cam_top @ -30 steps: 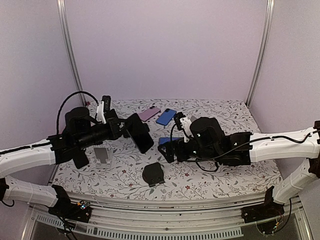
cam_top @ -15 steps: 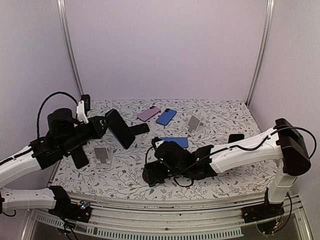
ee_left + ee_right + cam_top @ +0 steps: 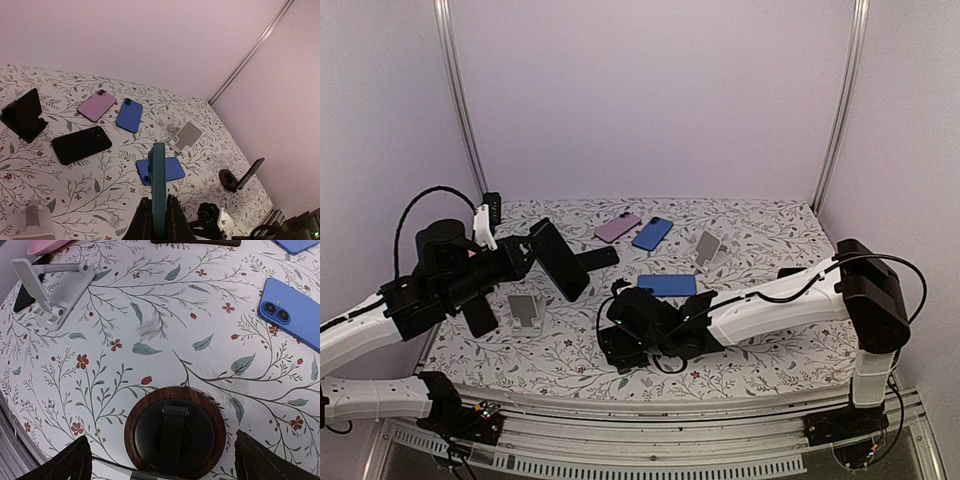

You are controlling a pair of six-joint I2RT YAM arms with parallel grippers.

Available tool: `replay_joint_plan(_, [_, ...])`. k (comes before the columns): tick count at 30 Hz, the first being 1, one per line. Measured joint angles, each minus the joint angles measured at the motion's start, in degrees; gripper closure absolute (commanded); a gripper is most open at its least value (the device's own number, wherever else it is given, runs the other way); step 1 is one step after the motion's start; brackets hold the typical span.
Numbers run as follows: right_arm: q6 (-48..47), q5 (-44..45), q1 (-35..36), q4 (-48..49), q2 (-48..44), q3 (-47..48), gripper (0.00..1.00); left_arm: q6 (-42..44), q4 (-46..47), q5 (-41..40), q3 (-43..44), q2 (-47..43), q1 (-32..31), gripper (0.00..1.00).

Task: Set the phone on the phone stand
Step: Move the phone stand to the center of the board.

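The flowered worktop (image 3: 770, 225) is carrying a pink phone (image 3: 617, 228) and a blue phone (image 3: 652, 233) lying side by side near its far edge. A black phone (image 3: 598, 258) and a second blue phone (image 3: 667, 285) are lying nearer. One grey stand (image 3: 708, 247), another grey stand (image 3: 524, 309), a black stand (image 3: 25, 117) and a round wooden-rimmed stand (image 3: 172, 437) are standing apart on it.

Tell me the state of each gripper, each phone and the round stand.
left gripper: shut on held phone
held phone: on edge, lifted
right gripper: open over round stand
round stand: empty
pink phone: flat, face down
black phone: flat
far blue phone: flat, face down
near blue phone: flat, face down
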Motion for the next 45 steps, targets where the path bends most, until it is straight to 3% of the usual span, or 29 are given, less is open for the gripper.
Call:
replay_joint_plan(16, [1.1, 2.4, 0.2, -1.5, 1.9, 0.7, 0.28, 0.0, 0.0, 0.3, -0.3, -0.2, 0.0, 1.00])
replay_joint_plan(29, [3.2, 6.5, 0.2, -3.5, 1.1, 0.0, 0.30, 0.0, 0.1, 1.4, -0.3, 0.5, 0.0, 1.00])
replay_joint_plan(45, [11.7, 10.3, -5.0, -7.1, -7.5, -10.8, 0.29, 0.0, 1.3, 3.4, -0.3, 2.8, 0.1, 1.00])
